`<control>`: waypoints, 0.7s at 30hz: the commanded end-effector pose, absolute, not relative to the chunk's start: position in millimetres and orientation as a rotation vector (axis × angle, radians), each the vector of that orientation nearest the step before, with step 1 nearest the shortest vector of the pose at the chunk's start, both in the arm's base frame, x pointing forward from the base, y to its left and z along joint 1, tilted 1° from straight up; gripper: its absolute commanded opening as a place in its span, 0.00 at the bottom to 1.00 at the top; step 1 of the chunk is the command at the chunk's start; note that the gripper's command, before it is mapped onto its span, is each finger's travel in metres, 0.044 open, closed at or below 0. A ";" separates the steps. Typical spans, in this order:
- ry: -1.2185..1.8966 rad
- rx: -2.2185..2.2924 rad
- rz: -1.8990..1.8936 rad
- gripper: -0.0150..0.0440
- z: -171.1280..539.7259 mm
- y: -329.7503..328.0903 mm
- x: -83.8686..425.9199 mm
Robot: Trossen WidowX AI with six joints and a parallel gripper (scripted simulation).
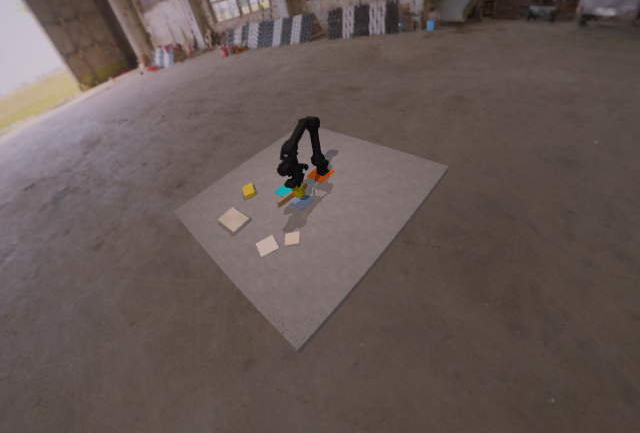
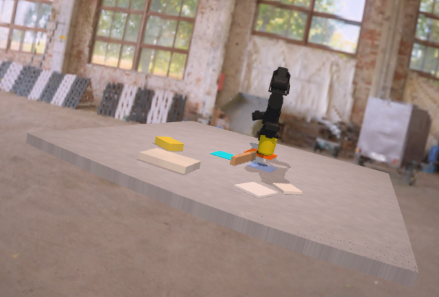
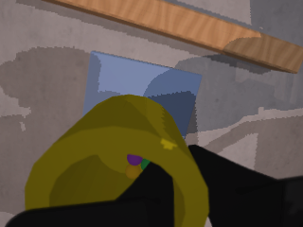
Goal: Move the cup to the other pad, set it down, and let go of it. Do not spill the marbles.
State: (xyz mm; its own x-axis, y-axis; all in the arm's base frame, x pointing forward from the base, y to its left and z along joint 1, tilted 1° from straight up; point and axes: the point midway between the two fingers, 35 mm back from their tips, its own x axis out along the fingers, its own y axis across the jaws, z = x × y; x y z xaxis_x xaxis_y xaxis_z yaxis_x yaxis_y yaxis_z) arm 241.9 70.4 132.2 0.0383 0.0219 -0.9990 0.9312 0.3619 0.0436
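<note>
With the yellow cup pinched at its rim between the fingers of the end effector, the grasp looks done and the carry is only beginning. Seen from the exterior view, the cup hangs clear of the bench, just above the pale blue pad, whose face shows bare beneath it in the wrist view. Marbles, a purple, a green and an orange one, sit at the bottom of the cup, and none can be seen on the bench, so nothing appears spilled. I judge the cyan pad, lying toward the bench's left edge from the cup, to be the target, though that is a guess from the task wording. A wooden bar lies between the two pads, so the cup probably needs enough height to pass over it without tipping. What is left: the crossing to the other pad, the lowering until the base rests flat, and the release.
</note>
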 end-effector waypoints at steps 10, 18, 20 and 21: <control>1.342 0.962 -0.896 0.25 131.9 66.3 242.2; 1.342 0.961 -0.895 0.25 132.0 52.0 242.2; 1.342 0.961 -0.895 0.25 132.0 48.5 242.3; 1.342 0.961 -0.895 0.25 132.0 46.8 242.3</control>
